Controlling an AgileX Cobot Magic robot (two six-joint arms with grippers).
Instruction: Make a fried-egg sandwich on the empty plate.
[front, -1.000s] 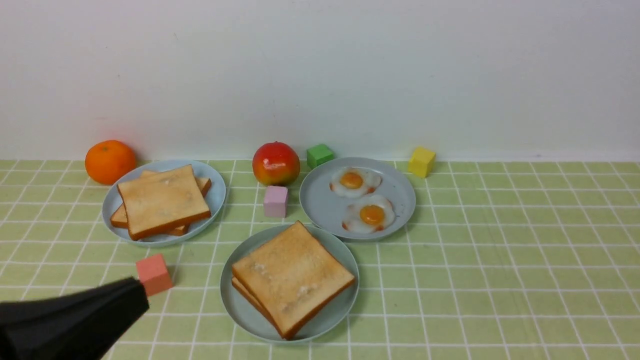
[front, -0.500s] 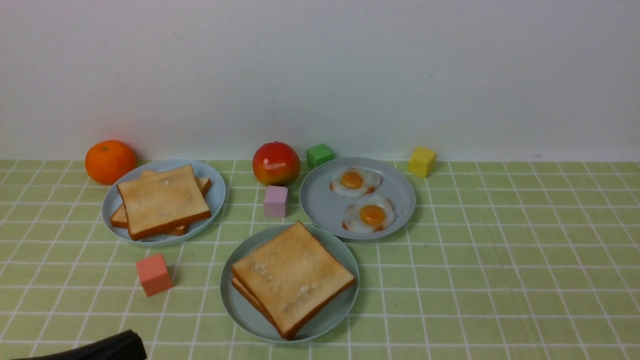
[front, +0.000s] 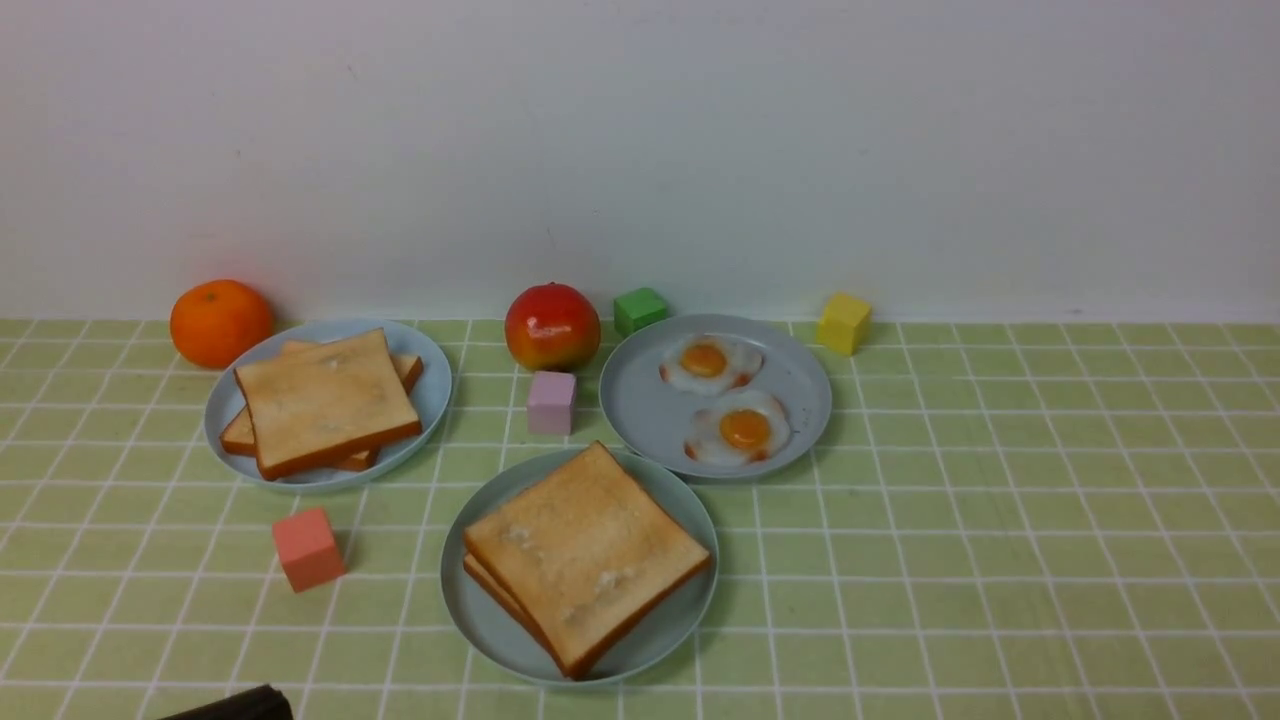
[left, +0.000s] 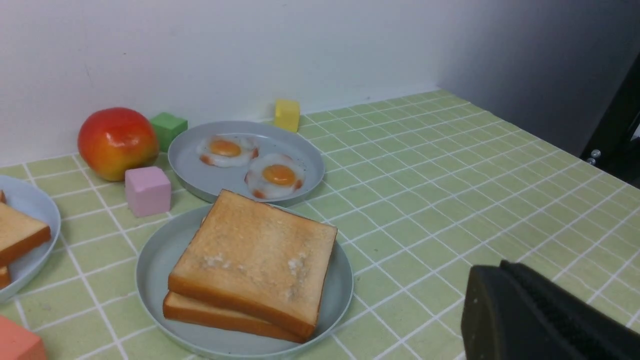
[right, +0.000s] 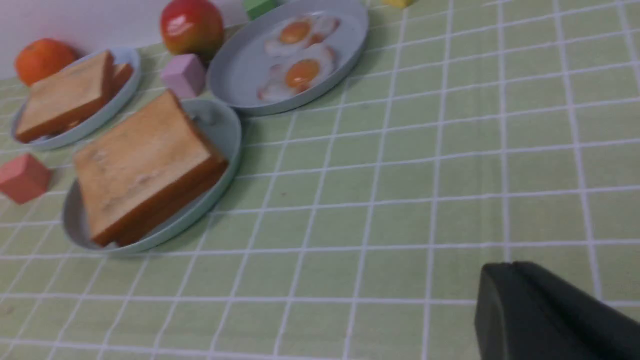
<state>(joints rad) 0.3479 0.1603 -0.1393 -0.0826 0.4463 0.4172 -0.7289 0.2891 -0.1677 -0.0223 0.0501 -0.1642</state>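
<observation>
The pale teal plate (front: 478, 615) sits at the front centre and also shows in the left wrist view (left: 160, 255) and the right wrist view (right: 225, 125). Two toast slices (front: 585, 550) lie stacked on it. No egg shows between them. Two fried eggs (front: 740, 428) lie on a grey-blue plate (front: 645, 400) behind it. My left gripper (front: 265, 697) is shut and empty at the near left edge, well clear of the plate; its fingers are together in its wrist view (left: 500, 267). My right gripper (right: 505, 267) is shut and empty, well above the cloth to the right of the plates.
A second grey-blue plate (front: 432, 385) with toast slices stands at the back left beside an orange (front: 220, 322). A red apple (front: 552, 326) and pink (front: 551, 402), green (front: 640, 310), yellow (front: 843, 322) and salmon (front: 308, 548) blocks lie around the plates.
My left gripper has drawn back toward the near left edge and now barely shows in the front view. The plates, toast and eggs have not moved.
</observation>
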